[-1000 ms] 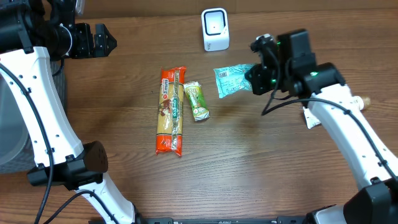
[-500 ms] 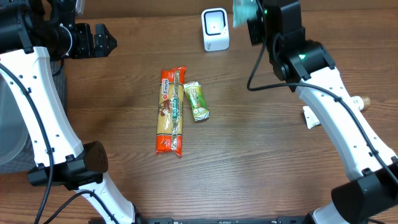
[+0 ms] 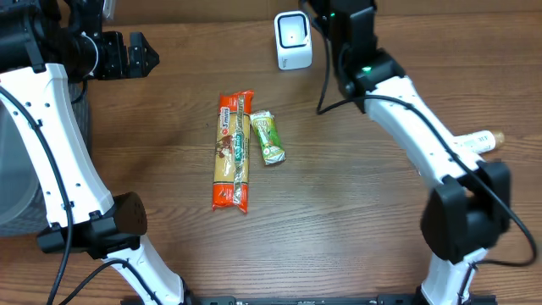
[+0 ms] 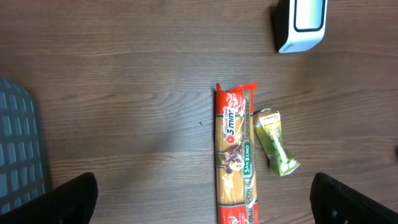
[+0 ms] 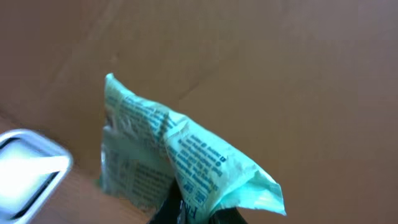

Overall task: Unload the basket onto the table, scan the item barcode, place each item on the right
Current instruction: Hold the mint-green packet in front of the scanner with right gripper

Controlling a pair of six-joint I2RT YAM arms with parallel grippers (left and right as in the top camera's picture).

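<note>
— What takes up most of the view?
— The wooden table (image 3: 339, 229). The left arm (image 3: 51, 144) rises along its left side, and the right arm (image 3: 415, 127) reaches from the near right up to the far edge.
— And what lies on it?
— A long orange pasta packet (image 3: 232, 152) in the middle and a small green snack packet (image 3: 268, 137) just beside its right side. The white scanner (image 3: 293, 39) stands at the far edge, apart from both.
— How do the grippers stand?
— The left gripper (image 3: 144, 55) hangs at the far left, its jaws spread wide and empty. The right gripper (image 5: 186, 214) is clamped on a mint-green packet (image 5: 180, 162), which is held off the table just right of the scanner. The packet's printed side faces the wrist camera, though no barcode can be made out there
</note>
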